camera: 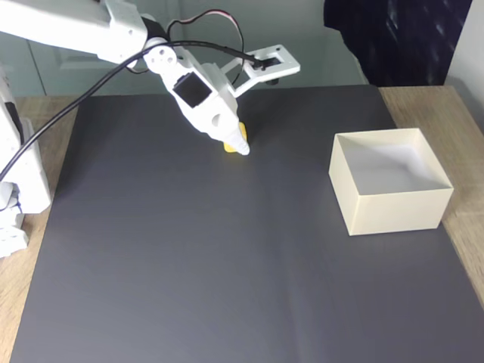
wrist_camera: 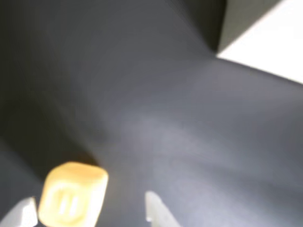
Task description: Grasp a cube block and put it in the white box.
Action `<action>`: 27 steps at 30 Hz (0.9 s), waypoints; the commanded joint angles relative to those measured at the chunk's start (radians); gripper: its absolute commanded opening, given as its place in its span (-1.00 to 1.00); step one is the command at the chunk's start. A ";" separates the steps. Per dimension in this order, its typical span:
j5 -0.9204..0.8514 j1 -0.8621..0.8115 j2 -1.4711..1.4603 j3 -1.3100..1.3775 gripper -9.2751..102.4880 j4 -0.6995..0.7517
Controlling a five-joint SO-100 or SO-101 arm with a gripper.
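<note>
The cube block [wrist_camera: 72, 195] is a small bright yellow cube with rounded edges. In the wrist view its near face carries a faint recessed mark, blurred by the close range. It sits between the two pale fingertips of the end effector [wrist_camera: 90, 213], close to the left fingertip [wrist_camera: 26, 213] and with a clear gap to the right fingertip [wrist_camera: 156, 210]. The jaws stand apart and are not closed on the cube; whether the left tip touches it cannot be told.

In the fixed view the cube block [camera: 229, 148] shows as a small yellow patch under the white end effector [camera: 239, 144], on the far middle part of the dark grey mat [camera: 189, 265]. The mat covers most of the wooden worktop [camera: 461, 113], whose bare surface shows along the left and right edges.

The white box [camera: 389, 206] is cream-white, square and open-topped, with thin walls and a paler inside. It stands upright at the right edge of the mat, well apart from the cube. The mat between cube and box is bare, as is the whole near half of the mat. In the wrist view a corner of the white box [wrist_camera: 270, 42] shows at upper right.
</note>
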State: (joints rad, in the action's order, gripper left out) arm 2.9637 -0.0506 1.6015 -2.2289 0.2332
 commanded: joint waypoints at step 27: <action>-0.034 0.054 -0.126 0.078 -0.47 -0.071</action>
State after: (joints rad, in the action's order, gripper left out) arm 2.9284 0.0077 1.4757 -2.1890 0.1779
